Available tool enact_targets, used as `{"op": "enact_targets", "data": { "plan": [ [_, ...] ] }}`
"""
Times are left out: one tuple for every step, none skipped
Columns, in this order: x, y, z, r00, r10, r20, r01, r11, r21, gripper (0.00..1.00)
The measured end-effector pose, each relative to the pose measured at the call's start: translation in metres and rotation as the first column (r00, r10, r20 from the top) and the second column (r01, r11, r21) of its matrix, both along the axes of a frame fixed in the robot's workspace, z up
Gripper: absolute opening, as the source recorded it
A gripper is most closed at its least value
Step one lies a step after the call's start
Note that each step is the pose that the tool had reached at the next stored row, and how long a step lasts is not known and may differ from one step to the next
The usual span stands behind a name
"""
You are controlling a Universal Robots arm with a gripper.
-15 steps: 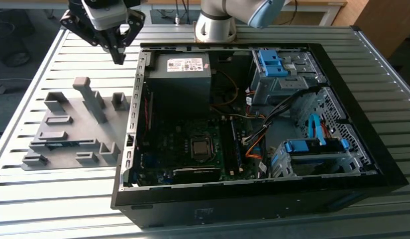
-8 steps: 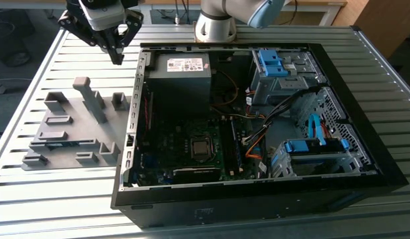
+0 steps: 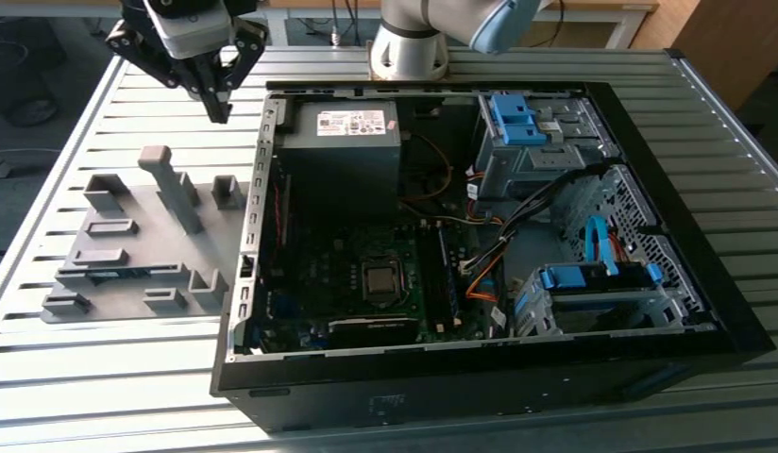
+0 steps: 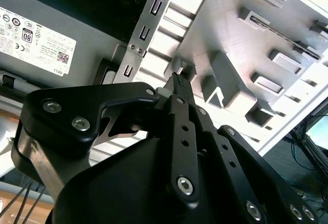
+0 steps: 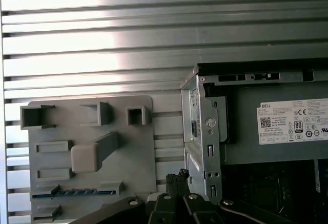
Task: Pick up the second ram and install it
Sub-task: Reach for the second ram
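Exterior view: one gripper (image 3: pixel 219 115), one second ram (image 3: pixel 118 275).

Plenty of open table (image 3: pixel 125 132) around the hand (image 3: pixel 219 115) in the exterior view's upper left. The tall grey post (image 3: pixel 173 184) on the fixture plate (image 3: pixel 150 247) sticks up close by, and the case wall (image 3: pixel 265 160) is right beside it. Inside, cables (image 3: pixel 521 226) crowd the right edge of the motherboard (image 3: pixel 363 274).

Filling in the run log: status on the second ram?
Gripper shut, empty, above table beside case. Ram lying in fixture slot. Tall post between them.
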State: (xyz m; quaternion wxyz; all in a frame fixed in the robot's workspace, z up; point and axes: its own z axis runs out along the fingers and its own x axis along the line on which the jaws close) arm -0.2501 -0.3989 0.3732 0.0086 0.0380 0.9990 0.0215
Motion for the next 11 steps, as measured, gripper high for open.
{"op": "enact_targets", "data": {
  "plan": [
    [-0.0004,0.0,-0.0001,1.0,0.0,-0.0001,0.0,1.0,0.0,0.11],
    [-0.0008,0.0,-0.0002,1.0,0.0,0.0,0.0,1.0,0.0001,0.11],
    [-0.0012,0.0,-0.0003,1.0,0.0,-0.0002,0.0,1.0,0.0,0.11],
    [-0.0016,0.0,-0.0003,1.0,0.0,-0.0004,0.0,1.0,0.0,0.11],
    [-0.002,0.0,-0.0004,1.0,0.0,-0.0004,0.0,1.0,0.0,0.11],
    [-0.0024,0.0,-0.0005,1.0,0.0,-0.0005,0.0,1.0,0.0,0.11],
    [-0.0027,0.0,-0.0006,1.0,0.0,-0.0006,0.0,1.0,0.0,0.11],
    [-0.0032,0.0,-0.0007,1.0,0.0,-0.0007,0.0,1.0,0.0,0.11],
    [-0.0036,0.0,-0.0008,1.0,0.0,-0.0007,0.0,1.0,0.0001,0.11],
    [-0.004,0.0,-0.0008,1.0,0.0,-0.0009,0.0,1.0,0.0,0.11],
    [-0.0043,0.0,-0.0009,1.0,0.0,-0.0009,0.0,1.0,0.0,0.11]
  ]
}}
